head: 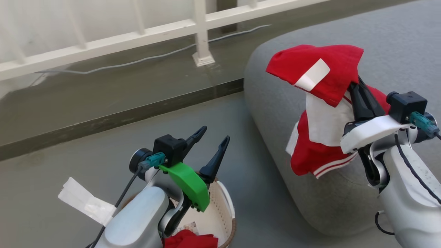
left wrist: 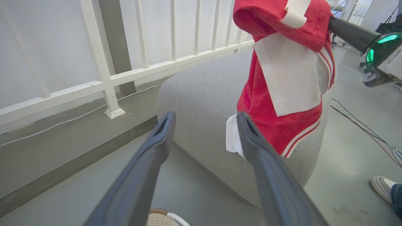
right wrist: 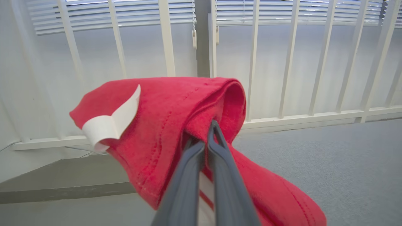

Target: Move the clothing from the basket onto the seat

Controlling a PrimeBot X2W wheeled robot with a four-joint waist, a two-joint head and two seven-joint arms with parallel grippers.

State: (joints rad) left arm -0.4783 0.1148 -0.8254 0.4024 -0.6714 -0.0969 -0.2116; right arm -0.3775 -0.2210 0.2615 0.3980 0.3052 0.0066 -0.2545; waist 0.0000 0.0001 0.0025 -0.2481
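Note:
A red garment with white trim (head: 320, 113) hangs over the left end of the grey seat (head: 275, 103), pinched by my right gripper (head: 355, 84), which is shut on it. In the right wrist view the shut fingers (right wrist: 220, 175) bite into a fold of this clothing (right wrist: 169, 113). My left gripper (head: 215, 135) stands open and empty above the basket (head: 225, 206) at the lower left; another red piece (head: 189, 239) lies inside the basket. The left wrist view looks between the open fingers (left wrist: 157, 147) at the hanging clothing (left wrist: 282, 88) and the seat (left wrist: 201, 91).
A white railing (head: 203, 31) with a post stands behind, with a grey cable (head: 155, 57) along the floor. White tape is stuck to the cable on my left arm. A person's shoe (left wrist: 381, 185) is on the floor at the right, near loose cables (left wrist: 367, 128).

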